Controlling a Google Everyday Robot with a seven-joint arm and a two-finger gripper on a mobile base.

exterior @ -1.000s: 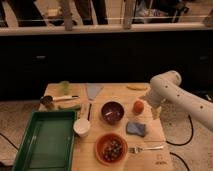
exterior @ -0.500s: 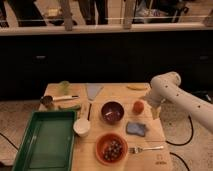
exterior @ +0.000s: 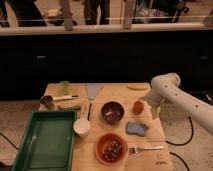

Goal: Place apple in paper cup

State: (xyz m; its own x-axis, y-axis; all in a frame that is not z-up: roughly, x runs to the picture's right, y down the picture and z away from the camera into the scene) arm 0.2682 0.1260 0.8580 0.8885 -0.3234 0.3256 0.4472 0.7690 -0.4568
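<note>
The apple (exterior: 138,106) is a small orange-red fruit lying on the wooden table (exterior: 120,95), right of the dark purple bowl (exterior: 112,111). The paper cup (exterior: 82,127) is small and white and stands upright near the table's left side, next to the green tray. My gripper (exterior: 152,109) hangs at the end of the white arm that reaches in from the right. It is just right of the apple and close to it, near the table's right edge. I cannot tell whether it touches the apple.
A green tray (exterior: 45,140) lies at the front left. An orange bowl (exterior: 111,148) with dark pieces, a fork (exterior: 147,148) and a blue sponge (exterior: 136,129) lie in front. A pale green cup (exterior: 64,87), a metal cup (exterior: 47,102) and a yellow piece (exterior: 136,87) stand behind.
</note>
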